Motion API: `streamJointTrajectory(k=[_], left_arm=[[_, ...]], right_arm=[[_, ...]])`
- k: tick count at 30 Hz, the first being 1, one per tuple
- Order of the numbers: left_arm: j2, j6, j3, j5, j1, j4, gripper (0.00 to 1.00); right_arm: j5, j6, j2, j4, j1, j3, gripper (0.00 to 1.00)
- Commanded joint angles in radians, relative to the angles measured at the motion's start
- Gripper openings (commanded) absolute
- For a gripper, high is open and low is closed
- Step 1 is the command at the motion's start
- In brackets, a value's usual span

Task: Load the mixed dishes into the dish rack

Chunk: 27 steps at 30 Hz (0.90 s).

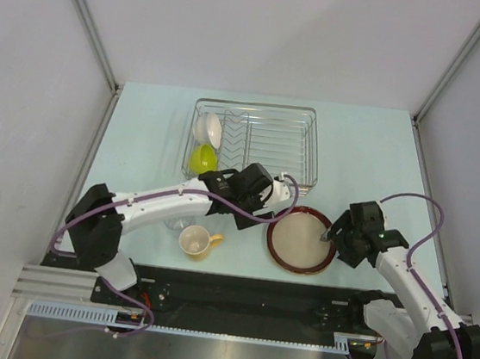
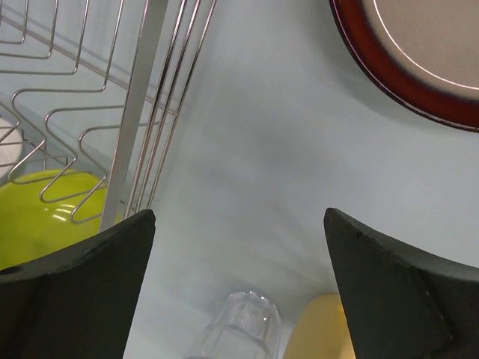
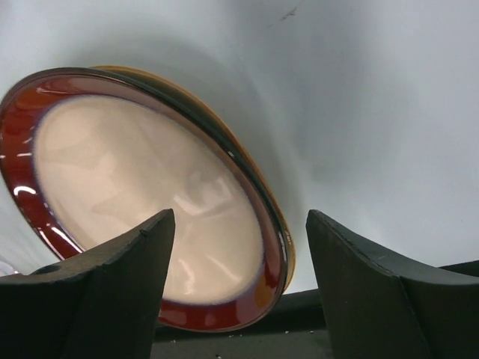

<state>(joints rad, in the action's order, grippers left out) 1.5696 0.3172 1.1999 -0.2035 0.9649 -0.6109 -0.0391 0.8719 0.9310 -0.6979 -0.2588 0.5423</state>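
I'm hovering the left gripper (image 2: 239, 217) and right gripper (image 3: 239, 217) wide apart; shallow pinching of the round dark-red-rimmed beige plate (image 3: 135, 194) would risk slippage.

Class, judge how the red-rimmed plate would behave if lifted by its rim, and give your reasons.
The red-rimmed plate shows bright reflections, so its glaze is probably slippery. It looks like rigid ceramic, likely heavy for its size and breakable. Wide and flat, held at one edge it may tilt.

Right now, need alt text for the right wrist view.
A round beige plate with a dark-red rim lies on the pale table, filling the frame's left half. The right gripper hangs open in the foreground, its black fingers framing the plate's near rim.
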Motion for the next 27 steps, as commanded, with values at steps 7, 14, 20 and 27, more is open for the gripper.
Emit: streamJointTrajectory(k=[7, 14, 20, 27], left_arm=[[0.142, 0.037, 0.03, 0.022, 0.023, 0.145, 0.99], [0.217, 0.031, 0.067, 0.039, 0.049, 0.172, 0.99], [0.27, 0.028, 0.099, 0.02, 0.078, 0.2, 0.99], [0.328, 0.019, 0.136, 0.009, 0.092, 0.224, 0.99]], right_arm=[[0.074, -0.013, -0.06, 0.048, 0.041, -0.059, 0.68], [0.107, -0.016, -0.118, 0.025, 0.059, -0.061, 0.66], [0.131, -0.017, -0.147, 0.015, 0.067, -0.059, 0.65], [0.157, -0.024, -0.126, 0.035, 0.069, -0.059, 0.64]])
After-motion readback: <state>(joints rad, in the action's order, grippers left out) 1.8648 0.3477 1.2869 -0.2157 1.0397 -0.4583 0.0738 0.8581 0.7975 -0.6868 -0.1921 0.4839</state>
